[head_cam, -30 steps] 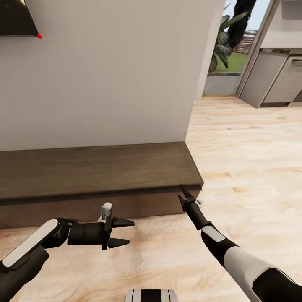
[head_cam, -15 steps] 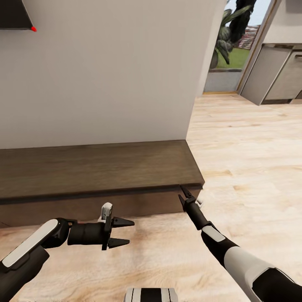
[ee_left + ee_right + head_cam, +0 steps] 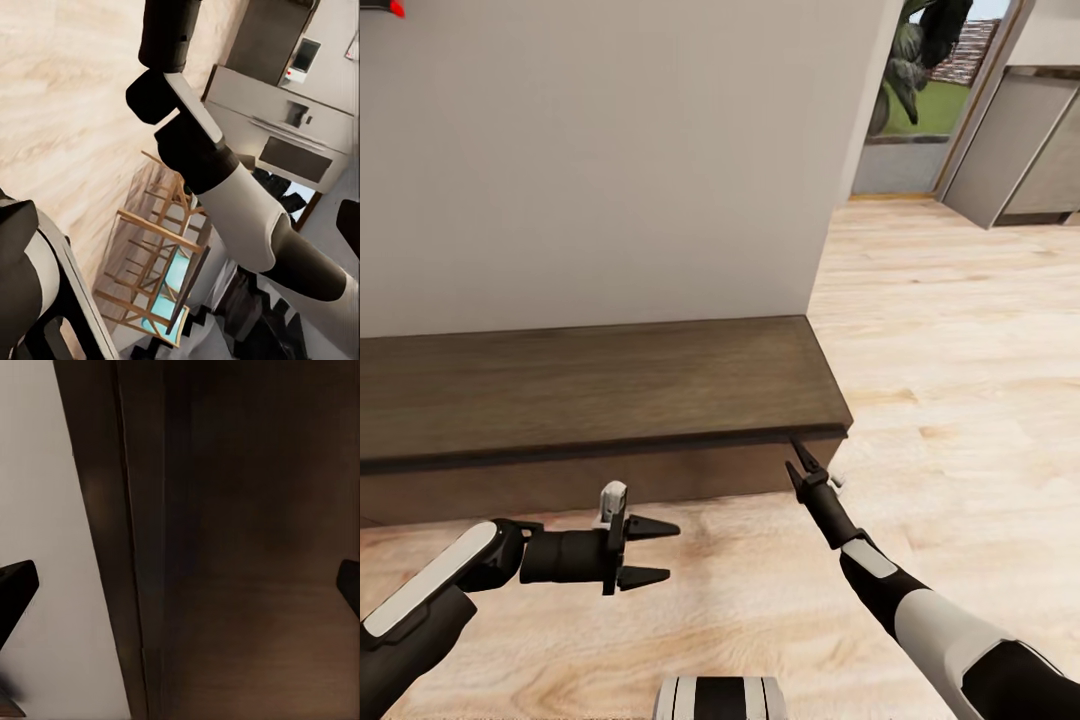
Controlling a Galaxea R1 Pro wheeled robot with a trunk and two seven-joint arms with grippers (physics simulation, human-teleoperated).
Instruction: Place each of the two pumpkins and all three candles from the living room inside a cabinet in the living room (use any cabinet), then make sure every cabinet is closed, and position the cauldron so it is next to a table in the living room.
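Pale wood flooring and a white wall frame the long, low dark-brown cabinet, its fronts shut, along the wall's foot. Just before its right end, the right gripper points at the corner under the top, its fingers spread in the wrist view. Over the floor, the left gripper hangs released and empty.

Pale wood plank floor across the foreground and right. Plain light wall behind, ending at a corner. Beyond it, grey kitchen units and a glazed opening with green foliage. Wooden chairs with light-blue seats and an oven front in the left wrist view.
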